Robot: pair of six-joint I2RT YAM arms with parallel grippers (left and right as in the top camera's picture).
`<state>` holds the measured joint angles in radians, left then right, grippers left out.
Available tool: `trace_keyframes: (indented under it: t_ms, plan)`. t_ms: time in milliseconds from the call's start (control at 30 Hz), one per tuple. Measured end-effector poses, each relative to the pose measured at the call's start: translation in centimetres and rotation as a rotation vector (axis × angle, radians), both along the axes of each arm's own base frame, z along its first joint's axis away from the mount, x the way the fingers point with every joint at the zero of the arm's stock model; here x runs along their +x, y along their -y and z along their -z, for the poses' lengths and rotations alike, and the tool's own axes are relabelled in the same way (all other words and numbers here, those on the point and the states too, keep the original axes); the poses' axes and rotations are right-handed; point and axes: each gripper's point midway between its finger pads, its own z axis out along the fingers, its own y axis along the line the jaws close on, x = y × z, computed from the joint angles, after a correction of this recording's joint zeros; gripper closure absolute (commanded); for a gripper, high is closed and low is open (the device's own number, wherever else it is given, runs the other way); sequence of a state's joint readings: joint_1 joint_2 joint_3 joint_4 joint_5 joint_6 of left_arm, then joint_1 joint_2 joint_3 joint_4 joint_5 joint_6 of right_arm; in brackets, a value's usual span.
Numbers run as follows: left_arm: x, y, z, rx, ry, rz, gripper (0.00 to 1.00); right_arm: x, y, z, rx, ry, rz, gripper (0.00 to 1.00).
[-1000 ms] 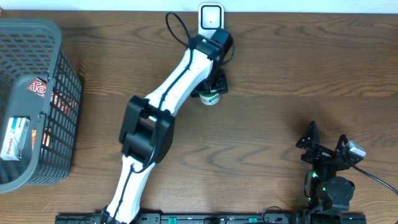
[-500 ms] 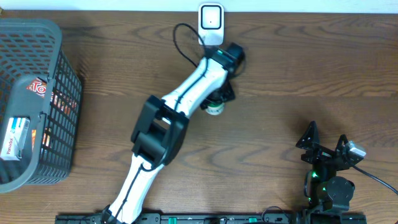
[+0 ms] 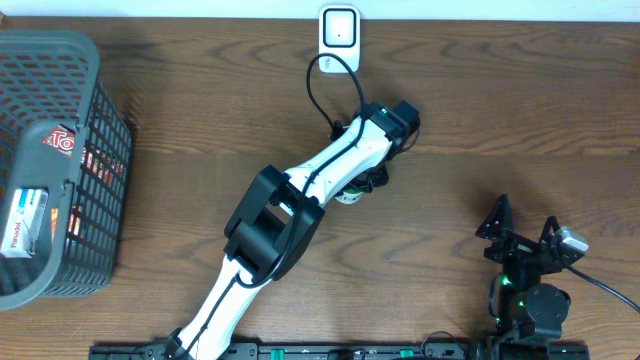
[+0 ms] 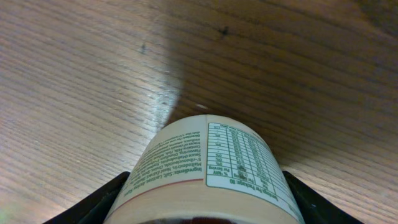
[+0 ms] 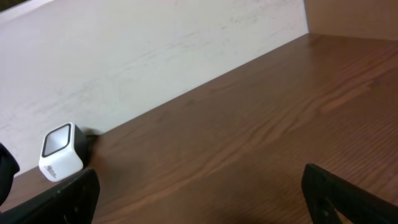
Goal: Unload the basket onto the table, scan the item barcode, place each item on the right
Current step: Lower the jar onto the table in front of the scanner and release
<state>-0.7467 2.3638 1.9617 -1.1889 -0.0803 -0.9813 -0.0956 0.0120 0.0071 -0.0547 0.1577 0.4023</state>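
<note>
**A:** Overhead view first: how far along is the scan?

**B:** Left end effector [image 3: 362,185] is clamped on a round tub [image 4: 211,168] over the middle of the surface, short of the scanner [image 3: 339,28] at the far edge. Only its nutrition panel shows, no barcode. I'd judge the scan is still to be done.

**A:** And the rest?

**B:** Right end effector [image 3: 522,230] gapes empty near the right corner. The basket [image 3: 105,200] at the left edge holds several packets [image 3: 60,140].

Overhead looks straight down on the whole table [image 3: 500,110]. The left wrist view faces the wood, close behind a labelled container [image 4: 211,168]. The right wrist view looks low toward the back wall [image 5: 155,50], sharing the white scanner [image 5: 60,151] with overhead.
</note>
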Motion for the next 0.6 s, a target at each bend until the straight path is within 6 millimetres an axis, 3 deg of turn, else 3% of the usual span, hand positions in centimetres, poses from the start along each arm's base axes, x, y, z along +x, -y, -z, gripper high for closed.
trace_keyframes:
  t_ms: [200,400,467,600]
  plan:
    - [-0.3,0.0,0.1,-0.006,-0.012,-0.016,0.09,0.0,0.0,0.0,0.000,0.000,0.000,0.01]
    - [-0.7,0.7,-0.3,-0.066,-0.053,0.031,0.04,0.0,0.0,0.0,0.000,0.000,0.000,0.01]
    - [-0.5,0.8,-1.3,-0.096,-0.046,0.045,0.04,0.0,0.0,0.0,0.000,0.000,0.000,0.01]
    - [0.8,0.6,-6.6,-0.190,0.037,0.079,0.03,0.0,0.0,0.0,0.000,0.000,0.000,0.01]
